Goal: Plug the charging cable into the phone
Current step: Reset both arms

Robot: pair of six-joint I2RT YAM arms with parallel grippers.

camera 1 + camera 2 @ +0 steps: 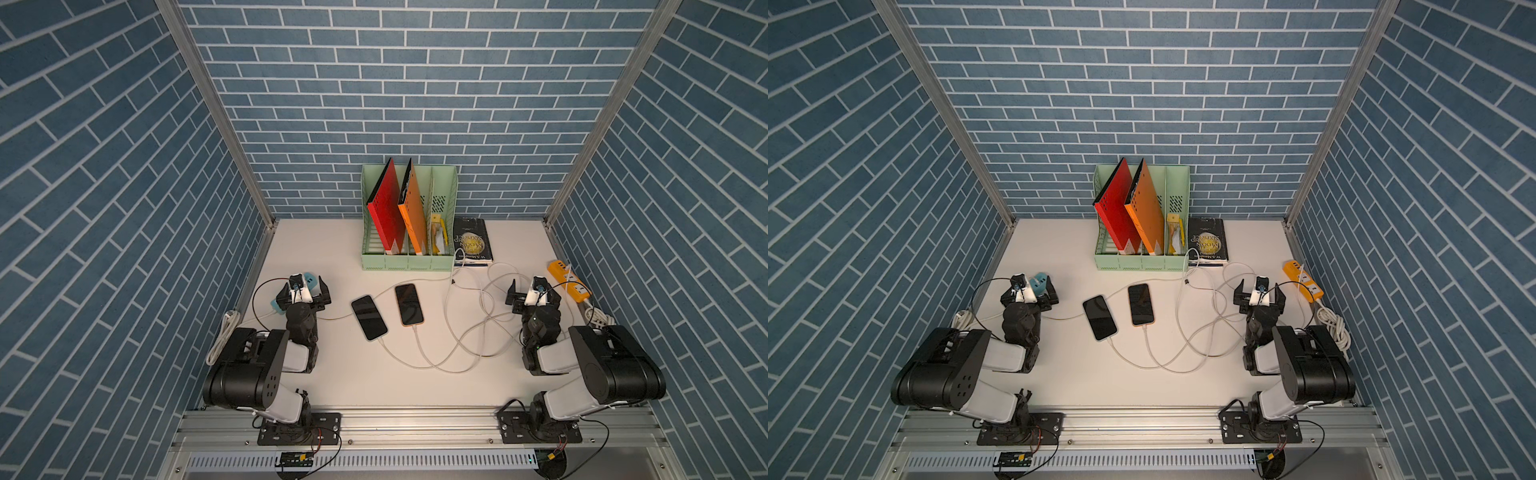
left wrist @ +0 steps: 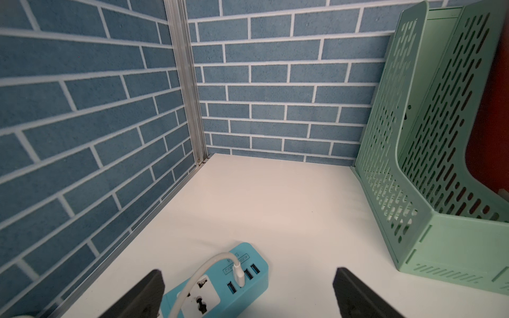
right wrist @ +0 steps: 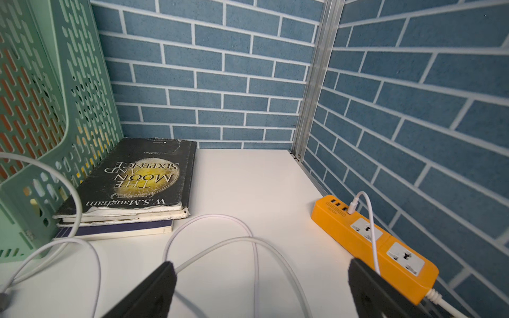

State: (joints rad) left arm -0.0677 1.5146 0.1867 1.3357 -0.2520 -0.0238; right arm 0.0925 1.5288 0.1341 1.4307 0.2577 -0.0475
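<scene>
Over at the left, the left fingers (image 2: 143, 297) hang spread wide and empty above a blue power strip (image 2: 260, 283) on the table (image 1: 365, 386). Mid-table lie a black phone (image 1: 369, 317) and, just beside it, an orange-cased phone (image 1: 409, 304), each with a white cable (image 1: 414, 330) meeting its near end. Another cable's loose plug (image 1: 453, 281) lies just beside the green file rack (image 1: 409, 262). Further right, the right fingers (image 3: 154, 291) gape empty near an orange power strip (image 1: 569, 284).

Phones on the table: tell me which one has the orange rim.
The orange-rimmed phone, the one lying nearer the green file rack. Its edge shows orange, while the dark phone beside it shows none.
</scene>
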